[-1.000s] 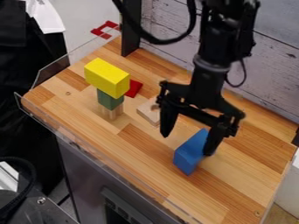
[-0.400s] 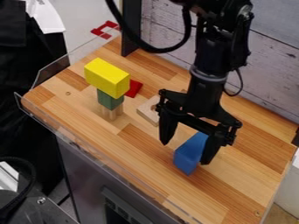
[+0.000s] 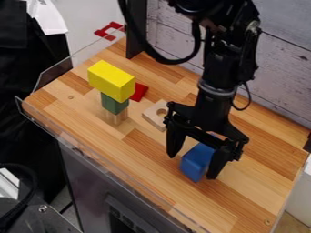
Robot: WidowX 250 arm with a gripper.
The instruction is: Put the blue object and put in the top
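Blue is showing between the spread fingers (image 3: pixel 173 141) of the gripper (image 3: pixel 192 166), where the block (image 3: pixel 195 163) is resting on the wooden table (image 3: pixel 246 195). The gripper is hanging over it, released, with one finger on each side; the right-hand one in the view is covering part of the block, so its full shape is staying hard to make out. Whether either finger is touching it, I cannot tell. The arm (image 3: pixel 222 68) is running out past the top edge, a cable (image 3: pixel 173 61) looping beside it.

Further left, a yellow block (image 3: pixel 110 82) is lying across a green one (image 3: pixel 115 103), and both are sitting above pale wood (image 3: pixel 117 117), whose number of pieces is hard to tell. The stack is partly hiding a red piece (image 3: pixel 139 92). Between stack and gripper, a holed piece (image 3: pixel 154 115) is lying flat
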